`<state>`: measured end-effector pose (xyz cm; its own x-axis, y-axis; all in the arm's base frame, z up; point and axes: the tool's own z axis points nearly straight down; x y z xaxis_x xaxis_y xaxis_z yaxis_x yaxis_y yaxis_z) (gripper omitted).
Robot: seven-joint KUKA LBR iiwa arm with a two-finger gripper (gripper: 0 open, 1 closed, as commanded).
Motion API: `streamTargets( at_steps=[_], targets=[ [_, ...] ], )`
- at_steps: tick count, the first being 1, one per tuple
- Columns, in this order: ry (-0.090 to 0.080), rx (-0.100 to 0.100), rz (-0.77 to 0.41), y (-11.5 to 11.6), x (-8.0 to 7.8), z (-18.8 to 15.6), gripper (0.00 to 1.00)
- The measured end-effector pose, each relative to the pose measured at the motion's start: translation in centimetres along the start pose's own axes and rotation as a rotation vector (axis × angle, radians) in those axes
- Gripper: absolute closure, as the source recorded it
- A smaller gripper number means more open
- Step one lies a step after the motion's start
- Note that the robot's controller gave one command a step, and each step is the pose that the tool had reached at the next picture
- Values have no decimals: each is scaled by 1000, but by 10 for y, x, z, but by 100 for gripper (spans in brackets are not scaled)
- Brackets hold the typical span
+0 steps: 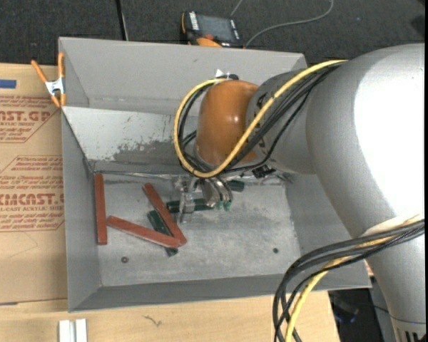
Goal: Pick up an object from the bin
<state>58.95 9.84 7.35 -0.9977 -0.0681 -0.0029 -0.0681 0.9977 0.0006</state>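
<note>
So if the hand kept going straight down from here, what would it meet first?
Likely the dark green piece under the fingers: the hand points down just right of the slanted red stick. Depth is unclear, so it may clip either.

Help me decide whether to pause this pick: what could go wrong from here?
1. The tool is down beside the diagonal brown stick, which lies across a lower brown stick with a dark green piece; a grasp there might catch several or knock them away.
2. The orange cover and cables hang over the tool, so a missed grasp could be hard to spot.
</note>
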Motion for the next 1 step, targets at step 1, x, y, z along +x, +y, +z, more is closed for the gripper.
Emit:
streamTargets(
  at_steps=[1],
  targets=[
    [-8,-3,-26,55,14,-150,100]
  ],
)
